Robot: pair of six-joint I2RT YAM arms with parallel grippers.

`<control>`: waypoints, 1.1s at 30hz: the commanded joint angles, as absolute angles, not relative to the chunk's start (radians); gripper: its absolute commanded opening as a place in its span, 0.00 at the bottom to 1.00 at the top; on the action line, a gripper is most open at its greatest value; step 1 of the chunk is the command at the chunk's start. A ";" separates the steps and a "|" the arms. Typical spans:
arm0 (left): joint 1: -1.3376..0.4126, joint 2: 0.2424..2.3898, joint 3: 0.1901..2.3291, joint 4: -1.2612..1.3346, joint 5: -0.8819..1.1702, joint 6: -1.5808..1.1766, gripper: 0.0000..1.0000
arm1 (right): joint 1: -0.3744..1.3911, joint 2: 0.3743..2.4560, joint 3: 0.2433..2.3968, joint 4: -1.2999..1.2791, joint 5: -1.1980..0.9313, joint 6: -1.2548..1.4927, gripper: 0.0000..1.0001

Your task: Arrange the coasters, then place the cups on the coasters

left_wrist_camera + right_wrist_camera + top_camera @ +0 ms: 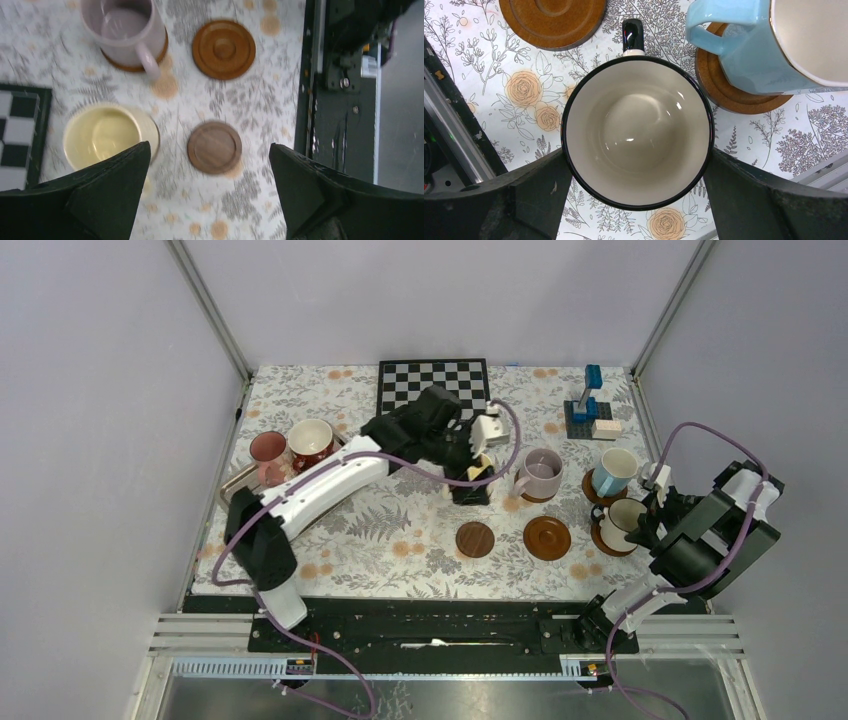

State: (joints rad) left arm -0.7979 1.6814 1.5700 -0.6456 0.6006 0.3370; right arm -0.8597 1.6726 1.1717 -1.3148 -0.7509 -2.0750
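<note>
The white cup with a dark rim stands on a coaster, with my right gripper open and one finger on each side of it. The light blue cup rests on its coaster. The lilac cup is on a coaster too. Two coasters lie bare: a reddish-brown one and a smaller dark one. My left gripper hangs open above the cream-yellow cup, behind the dark coaster. The pink cup and dark red cup stand at the left.
The pink and dark red cups sit on a metal tray by the left wall. A chessboard lies at the back, with a blue brick model to its right. The black base rail runs along the near edge.
</note>
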 commanded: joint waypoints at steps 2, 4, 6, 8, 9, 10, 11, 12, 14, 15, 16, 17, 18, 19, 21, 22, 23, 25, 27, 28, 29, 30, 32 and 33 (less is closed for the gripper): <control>-0.853 1.851 1.778 -0.448 0.566 0.192 0.99 | -0.867 1.625 1.163 -1.353 -0.828 -2.556 1.00; -0.877 1.915 1.837 -0.395 0.536 0.155 0.99 | -0.867 1.626 1.151 -1.346 -0.834 -2.572 1.00; -0.905 1.965 1.875 -0.328 0.499 0.122 0.99 | -0.867 1.627 1.142 -1.342 -0.833 -2.577 1.00; -0.926 2.007 1.903 -0.251 0.459 0.096 0.99 | -0.867 1.628 1.138 -1.337 -0.839 -2.580 1.00; -0.939 2.030 1.917 -0.223 0.445 0.095 0.99 | -0.867 1.630 1.138 -1.338 -0.841 -2.581 1.00; -0.951 2.051 1.934 -0.196 0.437 0.099 0.98 | -0.867 1.632 1.138 -1.341 -0.842 -2.589 1.00; -0.963 2.069 1.945 -0.172 0.421 0.104 0.96 | -0.867 1.633 1.138 -1.343 -0.842 -2.595 0.99; -0.975 2.089 1.961 -0.163 0.412 0.113 0.94 | -0.868 1.634 1.134 -1.344 -0.842 -2.603 0.99; -0.993 2.137 2.013 -0.168 0.431 0.121 0.88 | -0.867 1.633 1.120 -1.336 -0.837 -2.617 1.00; -0.998 2.161 2.030 -0.167 0.457 0.122 0.85 | -0.867 1.632 1.111 -1.329 -0.834 -2.627 1.00; -1.001 2.181 2.045 -0.166 0.498 0.132 0.81 | -0.867 1.631 1.103 -1.324 -0.832 -2.637 1.00; -1.003 2.199 2.056 -0.169 0.547 0.158 0.77 | -0.867 1.632 1.097 -1.324 -0.833 -2.652 1.00; -1.010 2.213 2.067 -0.179 0.583 0.200 0.75 | -0.867 1.631 1.094 -1.323 -0.836 -2.658 0.99; -1.015 2.227 2.078 -0.197 0.614 0.255 0.73 | -0.867 1.632 1.092 -1.323 -0.840 -2.659 0.99; -1.030 2.256 2.110 -0.236 0.644 0.343 0.70 | -0.867 1.633 1.094 -1.323 -0.843 -2.658 1.00; -1.036 2.270 2.123 -0.248 0.646 0.371 0.69 | -0.867 1.634 1.096 -1.323 -0.841 -2.659 1.00; -1.042 2.284 2.136 -0.253 0.640 0.390 0.69 | -0.868 1.636 1.098 -1.323 -0.840 -2.659 0.99; -1.057 2.317 2.152 -0.261 0.615 0.429 0.68 | -0.868 1.637 1.097 -1.321 -0.839 -2.660 1.00; -1.072 2.338 2.155 -0.250 0.591 0.464 0.67 | -0.868 1.637 1.094 -1.320 -0.841 -2.660 0.99; -1.080 2.349 2.157 -0.240 0.583 0.471 0.67 | -0.868 1.638 1.093 -1.320 -0.839 -2.661 1.00; -1.084 2.360 2.164 -0.230 0.572 0.473 0.67 | -0.868 1.640 1.092 -1.319 -0.840 -2.661 1.00; -1.088 2.374 2.176 -0.220 0.560 0.471 0.67 | -0.867 1.640 1.092 -1.319 -0.838 -2.662 1.00; -1.092 2.397 2.191 -0.192 0.540 0.469 0.67 | -0.868 1.642 1.092 -1.319 -0.835 -2.662 0.99; -1.093 2.407 2.198 -0.166 0.527 0.465 0.67 | -0.868 1.641 1.093 -1.319 -0.832 -2.662 0.99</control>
State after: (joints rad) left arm -1.0801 2.3737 2.1284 -0.2600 0.5602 0.4240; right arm -0.8726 1.6463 1.1110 -1.2942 -0.8249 -2.0758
